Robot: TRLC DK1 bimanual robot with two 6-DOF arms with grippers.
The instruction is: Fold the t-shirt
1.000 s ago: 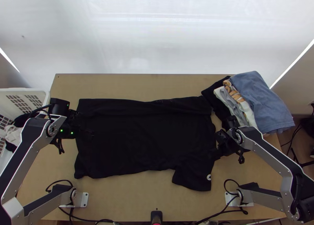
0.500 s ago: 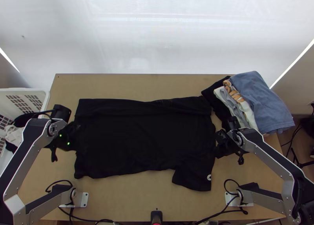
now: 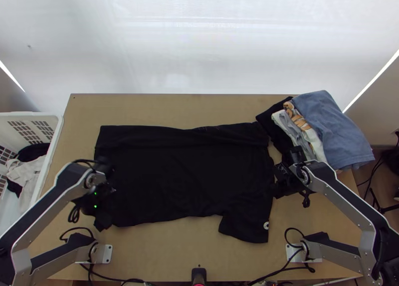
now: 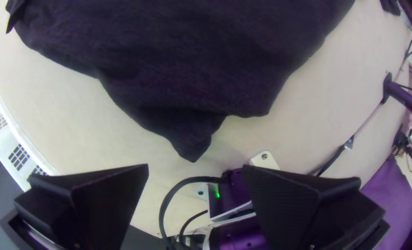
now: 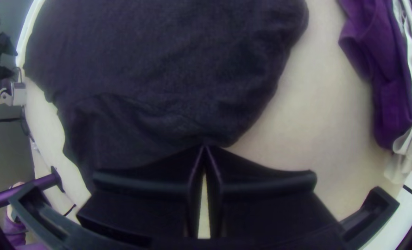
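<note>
Table, light wood, broad: used as the folding surface, its middle given over to the work. T-shirt, black cloth: laid out crosswise at the table's middle, mostly flat, with a strip seemingly turned in along the far edge, presumably so that the body is narrowed; one short sleeve is left jutting toward the near edge, at the right. Stack of folded garments, blue, white, grey and black: placed at the far right corner, probably so that finished pieces are kept out of the way. Laundry basket, white perforated plastic: set at the left, with pale and dark clothing inside, likely held there as supply. Left gripper, black, wide-fingered: fingers spread, nothing between them; poised by the near left hem corner, which is pointed toward the gap, as if to be taken next. Right gripper, of matching make: fingertips pressed together on the shirt's right-hand edge, by which the cloth appears to be pinched and anchored for a paired lift. A lift of the near side over the body is judged next; should the hem corner be missed, a skewed fold could be produced.
</note>
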